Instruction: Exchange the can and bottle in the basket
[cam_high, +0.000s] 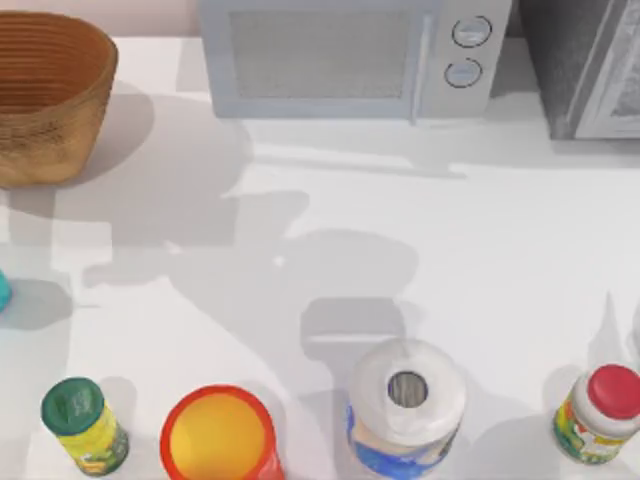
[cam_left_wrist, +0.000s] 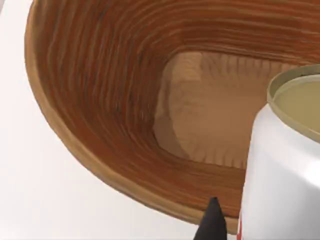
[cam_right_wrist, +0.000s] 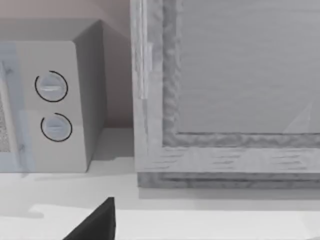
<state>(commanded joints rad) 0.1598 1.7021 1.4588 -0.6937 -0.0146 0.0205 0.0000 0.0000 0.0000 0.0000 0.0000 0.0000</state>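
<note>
The brown wicker basket (cam_high: 45, 95) stands at the table's back left, and its ribbed inside (cam_left_wrist: 125, 90) looks empty. The white can (cam_left_wrist: 285, 165), with its dull gold top and a trace of red at its lower edge, hangs close to the left wrist camera, just outside the basket's near rim. My left gripper (cam_left_wrist: 250, 227) is shut on the can, with one black fingertip (cam_left_wrist: 212, 217) against its side. A green-capped bottle (cam_high: 82, 422) stands at the front left and a red-capped bottle (cam_high: 598, 412) at the front right. One dark finger (cam_right_wrist: 95, 222) of my right gripper shows near the microwave.
A microwave (cam_high: 350, 55) and a grey cabinet (cam_high: 590, 65) line the back edge. Along the front stand a red-rimmed orange cup (cam_high: 218, 435) and a paper roll (cam_high: 405, 405). A teal object (cam_high: 3, 290) peeks in at the left edge.
</note>
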